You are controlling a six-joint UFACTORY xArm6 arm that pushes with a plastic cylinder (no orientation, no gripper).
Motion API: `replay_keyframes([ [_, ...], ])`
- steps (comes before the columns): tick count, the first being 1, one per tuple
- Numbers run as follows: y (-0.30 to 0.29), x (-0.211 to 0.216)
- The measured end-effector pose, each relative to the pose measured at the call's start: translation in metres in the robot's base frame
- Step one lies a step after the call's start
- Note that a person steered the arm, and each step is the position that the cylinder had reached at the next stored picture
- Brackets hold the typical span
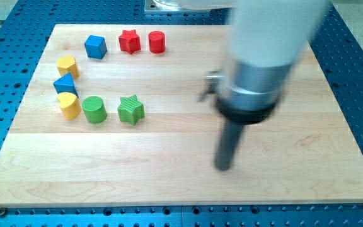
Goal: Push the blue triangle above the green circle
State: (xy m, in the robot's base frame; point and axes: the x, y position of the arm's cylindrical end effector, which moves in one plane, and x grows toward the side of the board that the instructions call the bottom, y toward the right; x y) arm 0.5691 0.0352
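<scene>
Camera view, item by item. Blue triangular block (65,85): near the left edge of the pale wooden table (169,164), wedged between two yellow pieces, touching or all but touching both. Yellow rounded block (67,65): just above the blue triangle. Yellow heart-shaped block (69,105): just below it. Green circular block (94,109): just right of the yellow heart, below and to the right of the blue triangle. Green star-shaped block (131,109): right of the green circle, a small gap between them. Blue cube-like block (95,46), red star-shaped block (129,41), red cylindrical block (157,41): in a row near the table's top edge. Hand: none fitted, so no open or closed state applies; my tip (224,166) is moving over bare wood in the view's lower right, well apart from every block.
</scene>
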Motion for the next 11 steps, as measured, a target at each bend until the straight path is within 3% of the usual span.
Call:
replay_keyframes([
  [1, -0.113, 0.005],
  [3, -0.314, -0.070],
  [4, -0.322, -0.123],
  [7, -0.276, -0.176],
  [8, -0.266, -0.185],
  [10, -0.164, -0.191],
  [11, -0.149, -0.182],
])
